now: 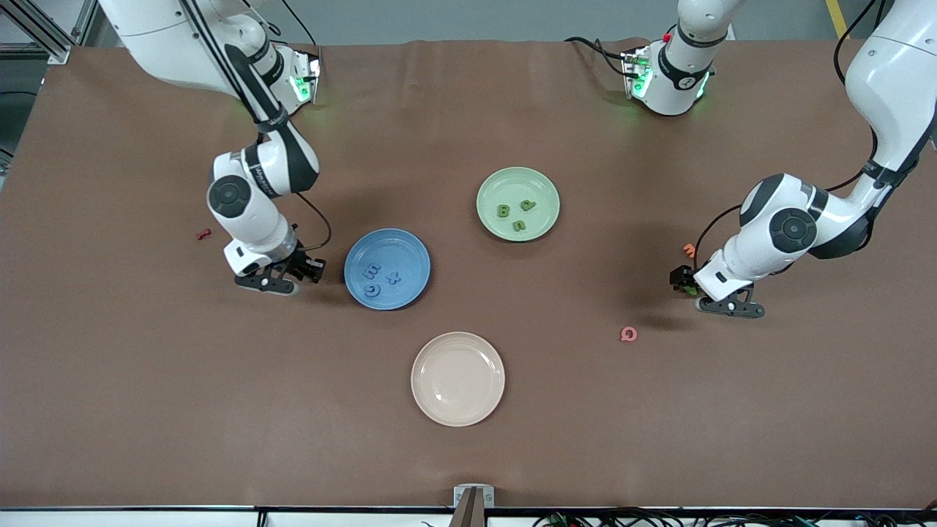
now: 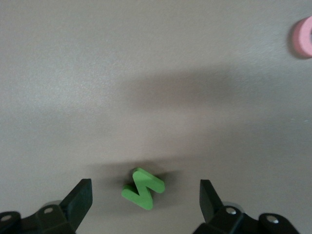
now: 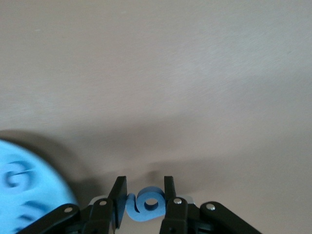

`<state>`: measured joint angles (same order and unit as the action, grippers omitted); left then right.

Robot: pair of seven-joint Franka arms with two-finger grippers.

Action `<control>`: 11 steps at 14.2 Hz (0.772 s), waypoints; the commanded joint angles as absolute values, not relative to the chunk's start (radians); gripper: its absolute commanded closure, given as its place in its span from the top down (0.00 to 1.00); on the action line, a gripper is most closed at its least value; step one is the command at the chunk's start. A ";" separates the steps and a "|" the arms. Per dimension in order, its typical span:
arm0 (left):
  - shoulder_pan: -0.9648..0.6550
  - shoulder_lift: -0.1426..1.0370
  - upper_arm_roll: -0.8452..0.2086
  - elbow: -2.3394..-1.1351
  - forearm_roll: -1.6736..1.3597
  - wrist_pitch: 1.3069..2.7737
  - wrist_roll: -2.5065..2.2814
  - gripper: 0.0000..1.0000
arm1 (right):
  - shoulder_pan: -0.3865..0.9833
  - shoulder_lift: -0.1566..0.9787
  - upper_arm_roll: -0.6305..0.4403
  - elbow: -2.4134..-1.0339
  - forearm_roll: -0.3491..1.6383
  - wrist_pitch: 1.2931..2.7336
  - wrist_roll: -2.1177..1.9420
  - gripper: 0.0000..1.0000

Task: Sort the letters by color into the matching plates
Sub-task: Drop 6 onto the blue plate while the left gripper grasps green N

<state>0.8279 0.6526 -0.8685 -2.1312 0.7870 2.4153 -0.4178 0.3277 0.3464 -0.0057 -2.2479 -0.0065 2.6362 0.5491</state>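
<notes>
Green letter (image 2: 143, 188) between open left gripper (image 2: 146, 195) fingers

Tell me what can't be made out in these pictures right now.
- Blue letter in the right gripper: the fingers cover its edges in the right wrist view; hidden under the gripper in the front view.
- Blue plate: blurred and cut off by the edge of the right wrist view.
- Pink letter: cut off in the left wrist view.
- Green letter: barely visible in the front view, under the left gripper.
</notes>
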 commanded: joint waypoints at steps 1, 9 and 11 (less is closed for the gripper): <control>0.836 0.657 -0.864 -2.160 0.834 2.453 -0.472 0.97 | 0.424 0.360 -0.014 -2.134 0.011 2.522 0.716 0.01; 0.838 0.695 -0.854 -2.166 0.929 2.459 -0.535 0.95 | 0.587 0.466 -0.017 -2.014 0.080 2.520 0.943 0.35; 0.836 0.696 -0.845 -2.166 0.930 2.467 -0.540 0.91 | 0.589 0.469 -0.017 -2.013 0.078 2.520 0.946 1.00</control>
